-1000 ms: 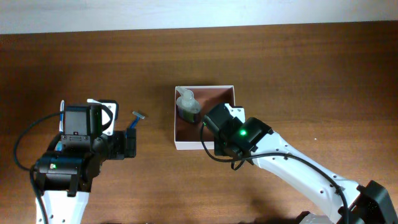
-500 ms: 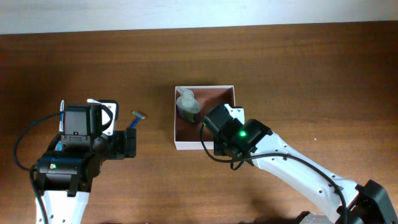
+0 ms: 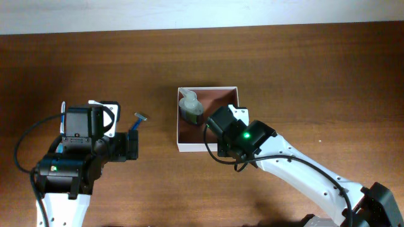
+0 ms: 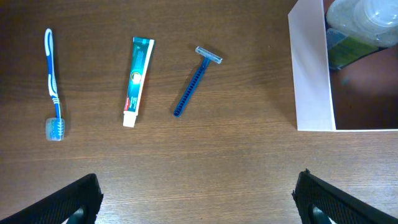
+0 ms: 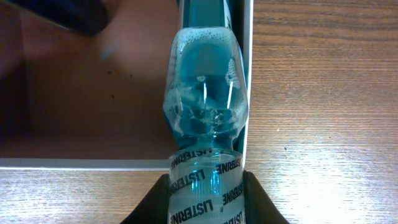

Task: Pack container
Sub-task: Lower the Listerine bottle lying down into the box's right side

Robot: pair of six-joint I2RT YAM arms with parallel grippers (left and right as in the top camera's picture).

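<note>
wooden table: right hand clamps bottle, cap in view; left hand gapes wide.

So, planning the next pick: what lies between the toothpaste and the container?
A blue razor, between toothpaste and container, seen in the left wrist view.

- We see soft, even light on the brown wooden table ahead of the left gripper.
- Glints mark the clear teal plastic bottle.
</note>
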